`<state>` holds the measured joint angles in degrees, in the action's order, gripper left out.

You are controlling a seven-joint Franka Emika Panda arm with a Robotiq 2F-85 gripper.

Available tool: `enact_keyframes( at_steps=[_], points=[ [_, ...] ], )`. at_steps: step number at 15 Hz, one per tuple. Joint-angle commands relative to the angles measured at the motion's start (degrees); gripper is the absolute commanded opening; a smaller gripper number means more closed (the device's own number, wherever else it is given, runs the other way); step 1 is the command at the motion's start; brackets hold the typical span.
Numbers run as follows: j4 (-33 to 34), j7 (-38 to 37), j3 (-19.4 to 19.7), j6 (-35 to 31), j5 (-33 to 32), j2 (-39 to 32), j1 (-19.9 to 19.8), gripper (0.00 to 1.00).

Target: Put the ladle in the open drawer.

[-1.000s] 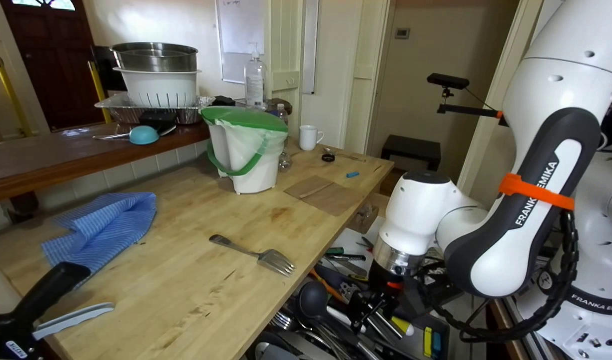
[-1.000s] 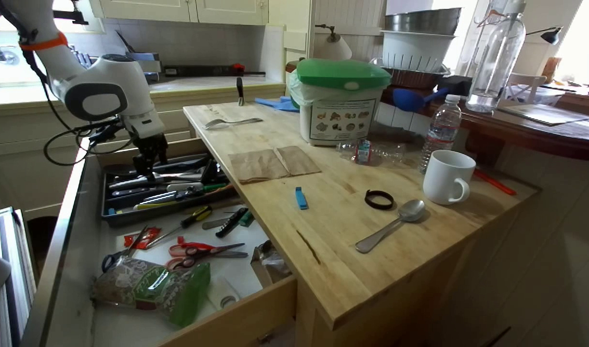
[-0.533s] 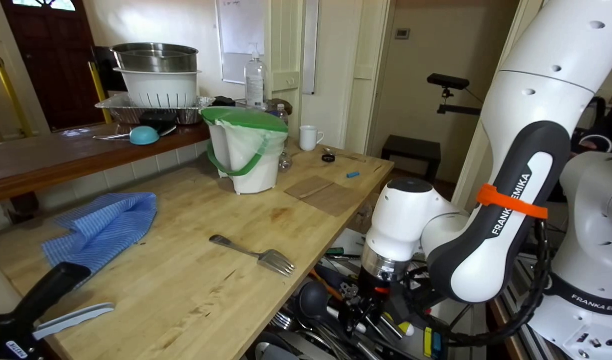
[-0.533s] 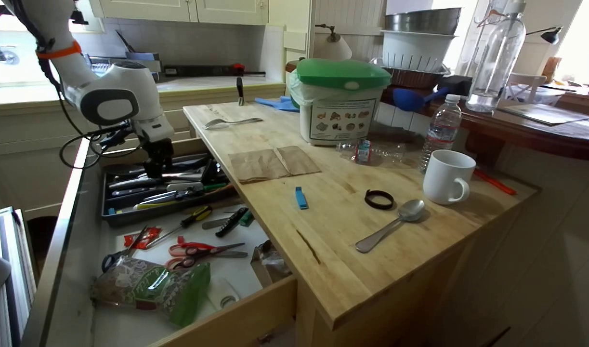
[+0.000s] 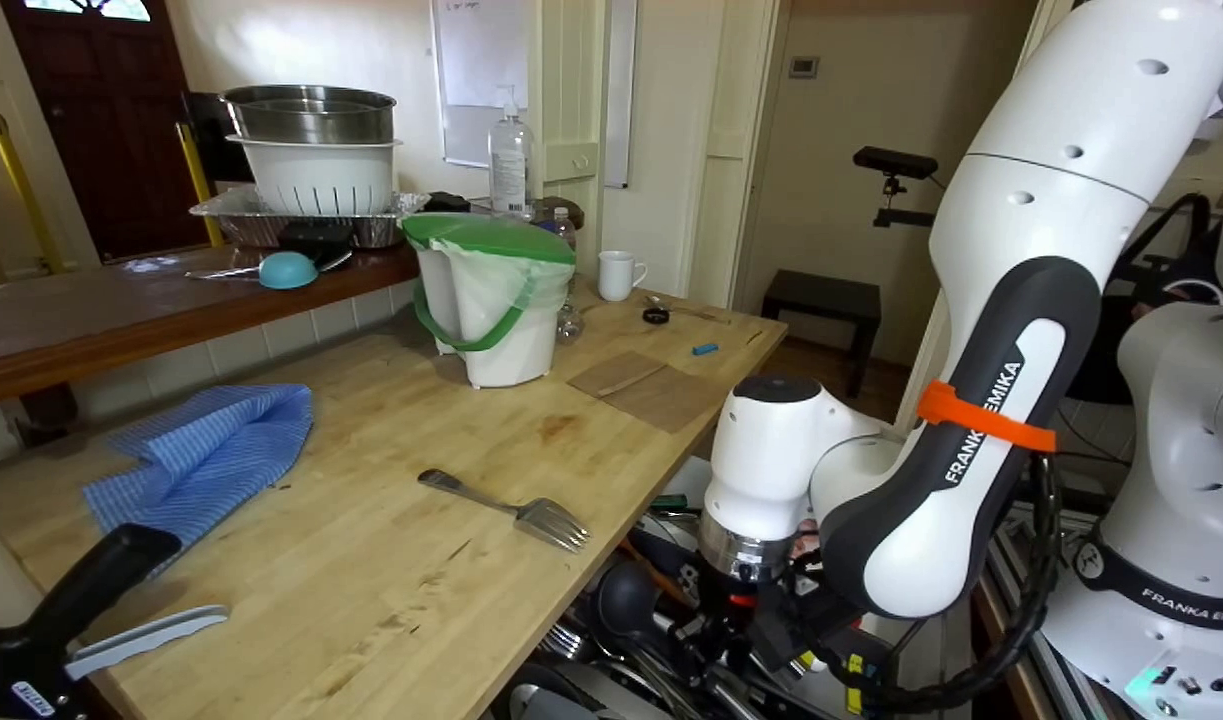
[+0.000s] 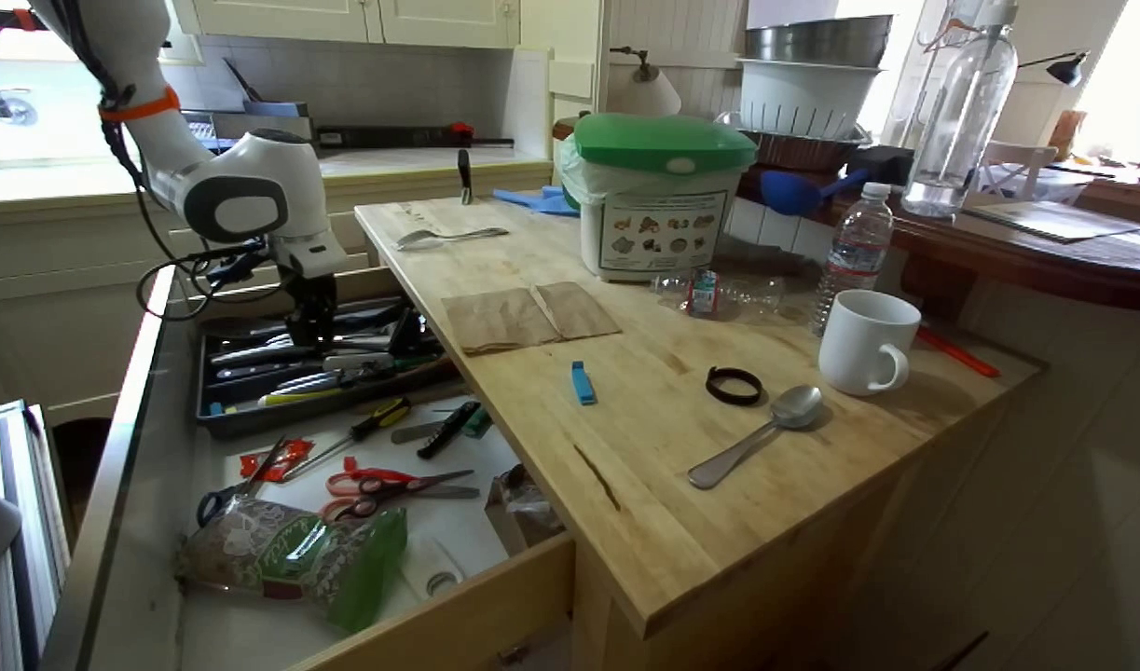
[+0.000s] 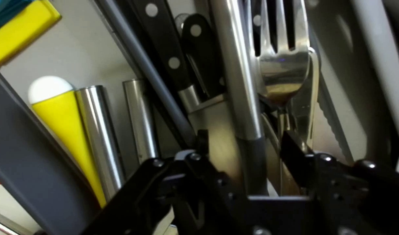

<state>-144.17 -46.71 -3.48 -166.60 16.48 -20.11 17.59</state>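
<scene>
We see the dark grey-black round-bowled ladle (image 5: 626,600) lying in the wide light-wood drawer (image 6: 486,606), bowl towards the pale wood worktop (image 5: 371,560), so we'd call the goal prob. met. The jaws point down, spread apart w/ nothing gripped. In the wrist view a dark-necked silver tube handle (image 7: 238,75), likely the ladle's, runs betw. them; we reckon they straddle it for grip or release, can't tell which. A shiny four-tined metal fork (image 7: 282,70) crowds it on the right, poss. why they're only part-spread.
</scene>
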Motion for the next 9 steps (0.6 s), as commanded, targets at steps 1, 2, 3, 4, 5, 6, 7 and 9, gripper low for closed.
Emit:
enact_keyframes(
  at_steps=[1,2,3,4,5,6,7,9],
  points=[
    [2.48,-2.05,1.45,3.19,-2.16,-1.91,1.03,0.37],
    [2.33,-2.3,1.77,3.05,-2.36,-1.61,1.27,0.34],
    [2.0,-2.48,1.93,2.84,-2.43,-1.05,1.47,0.27],
    [1.49,-3.02,2.38,2.55,-2.8,-0.4,2.08,0.19],
    [1.07,-3.17,2.46,2.54,-3.15,0.19,2.51,0.1],
    [0.95,-3.18,2.23,2.94,-3.33,0.53,2.67,0.03],
    [0.66,-3.41,2.3,3.35,-3.83,0.92,3.1,0.03],
    [-0.54,-2.39,0.95,3.64,-3.61,2.53,2.89,0.06]
  ],
)
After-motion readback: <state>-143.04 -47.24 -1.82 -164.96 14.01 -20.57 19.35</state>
